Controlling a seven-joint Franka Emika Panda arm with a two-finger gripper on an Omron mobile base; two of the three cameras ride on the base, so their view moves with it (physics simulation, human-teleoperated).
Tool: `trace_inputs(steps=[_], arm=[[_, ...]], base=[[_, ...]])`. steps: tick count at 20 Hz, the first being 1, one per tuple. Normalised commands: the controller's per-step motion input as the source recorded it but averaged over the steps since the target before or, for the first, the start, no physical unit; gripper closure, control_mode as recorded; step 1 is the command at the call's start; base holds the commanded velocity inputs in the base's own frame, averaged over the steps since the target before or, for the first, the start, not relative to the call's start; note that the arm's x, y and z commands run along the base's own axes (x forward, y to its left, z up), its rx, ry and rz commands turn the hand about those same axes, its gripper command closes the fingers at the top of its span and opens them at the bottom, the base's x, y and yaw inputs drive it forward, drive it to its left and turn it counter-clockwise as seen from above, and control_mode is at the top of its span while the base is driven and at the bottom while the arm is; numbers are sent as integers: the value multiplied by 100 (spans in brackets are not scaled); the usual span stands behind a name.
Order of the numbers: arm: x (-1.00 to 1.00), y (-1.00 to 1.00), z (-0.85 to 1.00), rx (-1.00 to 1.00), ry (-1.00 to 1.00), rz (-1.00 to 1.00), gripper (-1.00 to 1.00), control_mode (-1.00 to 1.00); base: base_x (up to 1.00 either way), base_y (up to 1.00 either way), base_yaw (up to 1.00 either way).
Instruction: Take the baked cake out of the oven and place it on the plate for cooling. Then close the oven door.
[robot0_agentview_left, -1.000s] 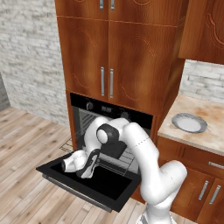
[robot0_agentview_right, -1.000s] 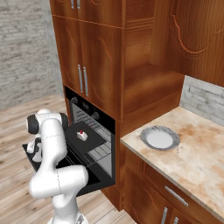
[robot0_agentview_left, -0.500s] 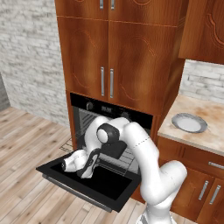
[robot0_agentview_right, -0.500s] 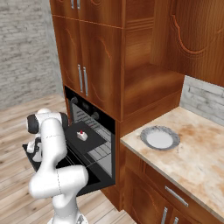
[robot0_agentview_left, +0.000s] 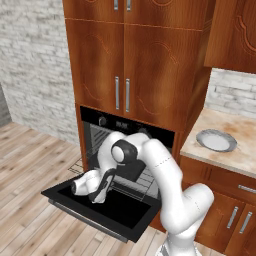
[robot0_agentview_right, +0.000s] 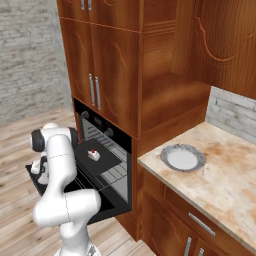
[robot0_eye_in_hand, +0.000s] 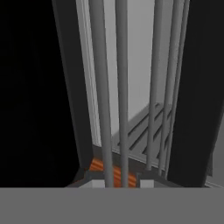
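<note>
The black oven (robot0_agentview_left: 126, 125) stands with its oven door (robot0_agentview_left: 125, 212) folded down flat. Inside, the baked cake (robot0_agentview_right: 93, 153), tiny and white with a red top, sits on a dark tray. My gripper (robot0_agentview_left: 100, 191) hangs low over the door at the oven's mouth, fingers pointing sideways. Seen from the hand, the grey bars of the wire rack (robot0_eye_in_hand: 113, 87) run straight down between my fingertips, and the gripper (robot0_eye_in_hand: 122, 181) is open. The round pale plate (robot0_agentview_left: 216, 140) lies on the counter to the right, also as the plate (robot0_agentview_right: 183, 157) in the right base view.
Tall brown cabinet doors (robot0_agentview_left: 122, 60) rise above the oven. The stone counter (robot0_agentview_right: 227, 185) carries the plate, with drawers below it. The wood floor (robot0_agentview_left: 30, 165) spreads to the left of the door.
</note>
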Motion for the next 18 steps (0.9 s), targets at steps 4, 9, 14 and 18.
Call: trace_inputs(steps=[4,9,14,18], arm=[[-26,16,-9,4,0,0,-100,-100],[-26,15,-10,3,0,0,-100,-100],[-24,4,-7,4,0,0,-100,-100],[-13,11,7,5,0,0,-100,-100]], base=[[0,0,0],[0,0,0],[0,0,0],[0,0,0]])
